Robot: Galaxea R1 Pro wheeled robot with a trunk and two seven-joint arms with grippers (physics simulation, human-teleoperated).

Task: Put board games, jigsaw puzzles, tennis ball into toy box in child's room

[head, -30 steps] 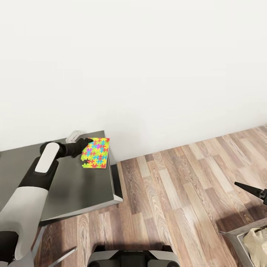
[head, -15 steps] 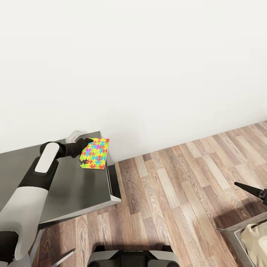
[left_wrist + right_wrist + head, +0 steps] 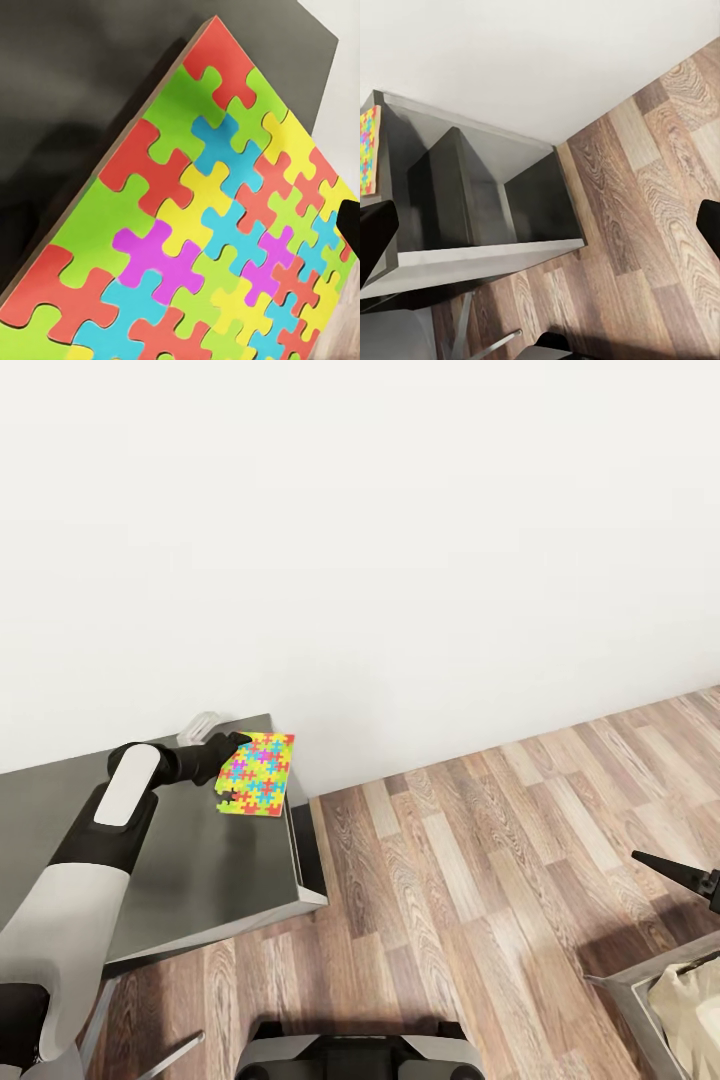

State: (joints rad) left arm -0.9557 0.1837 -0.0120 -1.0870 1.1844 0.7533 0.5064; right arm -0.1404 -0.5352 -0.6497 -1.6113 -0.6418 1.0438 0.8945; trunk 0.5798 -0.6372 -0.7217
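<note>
Wood-grain planks in mixed brown and grey tones cover the floor (image 3: pixel 480 880), matte and streaked, running diagonally away from the dark grey table (image 3: pixel 200 860). Nearest the robot, past the table's right end, the right gripper (image 3: pixel 690 878) shows as a black tapered point above the boards; its two dark finger edges sit wide apart at the sides of the right wrist view, so this pincer stands open and holds nothing. Below it lies the corner of a grey-rimmed bin (image 3: pixel 630 992) with crumpled beige material inside. The table has a smooth, faintly glossy slab top with a thin pale edge, and the right wrist view reveals an open, hollow cabinet space beneath it. Over the table's far right corner, the left gripper (image 3: pixel 236 743), a black tapered pincer at the end of a white-and-black arm, is closed on the far left corner of a jigsaw puzzle (image 3: pixel 257 773). This thin, flat, stiff square is held tilted above the tabletop, its face printed with interlocking pieces in red, lime green, yellow, cyan and magenta; no writing is readable on it. Behind the gripper, at the table's back edge, a pale rounded object (image 3: pixel 200 726) peeks out, too hidden to identify. Beyond everything rises a plain, smooth white wall (image 3: pixel 400 540).
</note>
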